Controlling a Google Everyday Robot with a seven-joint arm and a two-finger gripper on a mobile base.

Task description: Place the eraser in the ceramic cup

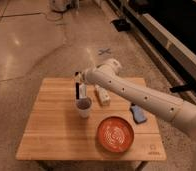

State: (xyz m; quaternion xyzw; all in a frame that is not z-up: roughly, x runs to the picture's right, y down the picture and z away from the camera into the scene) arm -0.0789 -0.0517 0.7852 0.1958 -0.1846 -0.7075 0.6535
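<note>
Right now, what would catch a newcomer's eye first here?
A long white robot arm reaches from the right over a wooden table, its tool holding the dark eraser upright just above the white ceramic cup. Nearer the front sits a bright orange-red bowl with white swirls.

The gripper (79,80) at 12 o'clock above the ceramic cup (83,107) is too blurred to read. The eraser (77,91) is partly hidden by it. The arm (141,95) is cut off at 3 o'clock.
</note>
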